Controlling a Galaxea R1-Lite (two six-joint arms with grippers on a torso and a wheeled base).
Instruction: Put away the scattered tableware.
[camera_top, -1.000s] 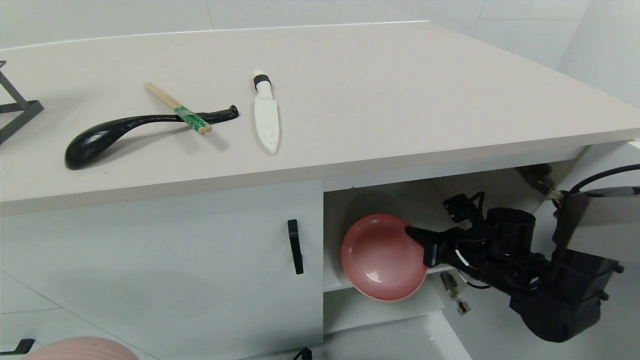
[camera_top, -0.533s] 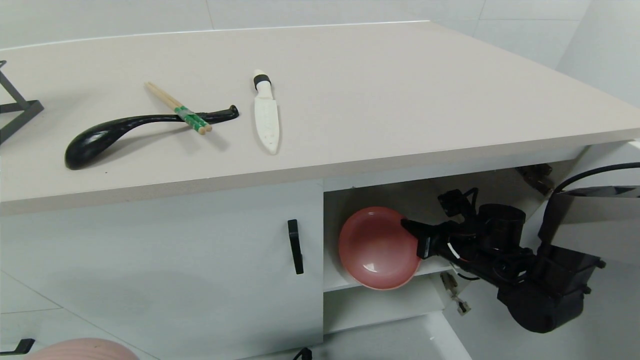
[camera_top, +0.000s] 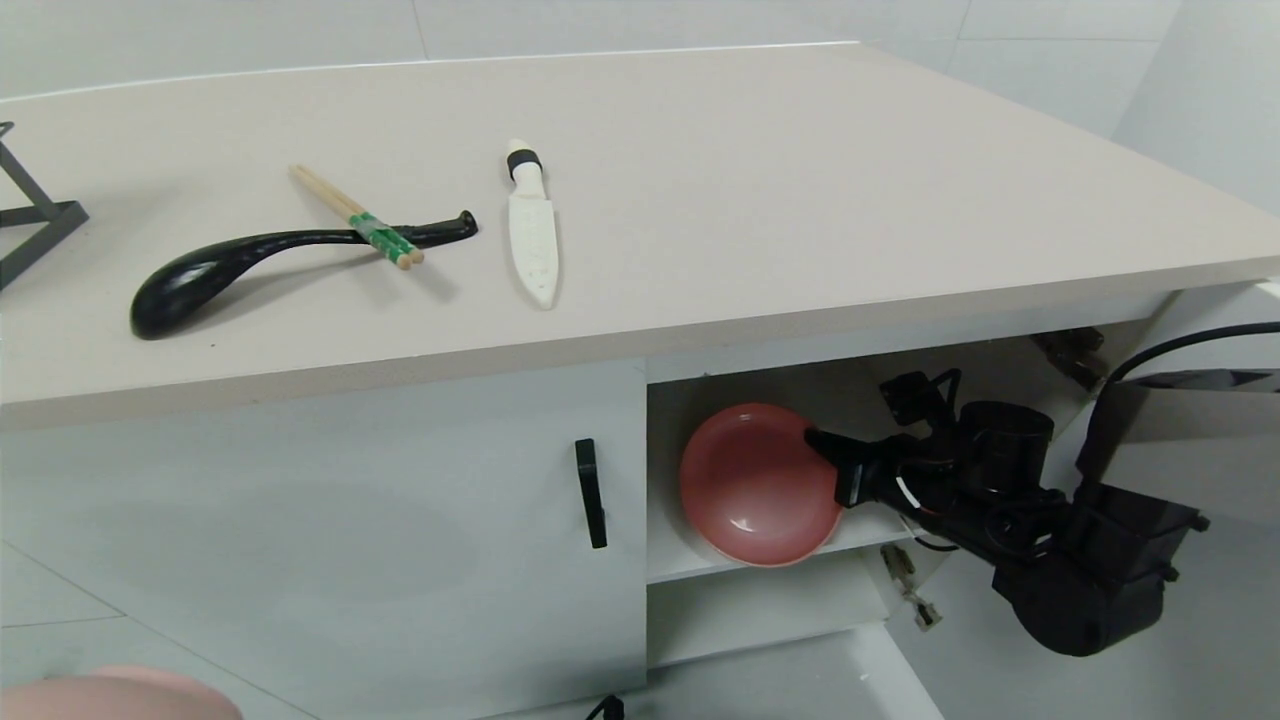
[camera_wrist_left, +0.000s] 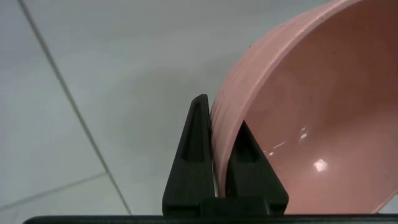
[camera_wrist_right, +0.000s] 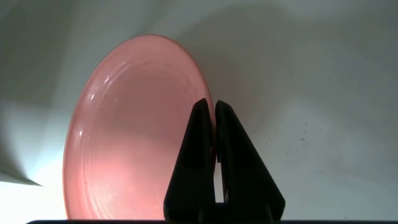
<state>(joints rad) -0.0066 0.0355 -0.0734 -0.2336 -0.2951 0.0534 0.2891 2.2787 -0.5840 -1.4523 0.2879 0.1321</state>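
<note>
One pink plate (camera_top: 755, 485) on edge in right gripper (camera_top: 818, 447), hollow face outward

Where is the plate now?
Head view: the plate is tilted in the open cupboard under the counter, right of the closed door, rim in the right gripper.

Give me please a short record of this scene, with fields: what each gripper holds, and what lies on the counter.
right gripper: shut on the pink plate, held on edge inside the open cabinet
left gripper: shut on the pink bowl at its rim
counter: black ladle, chopsticks across its handle, white knife beside them
</note>
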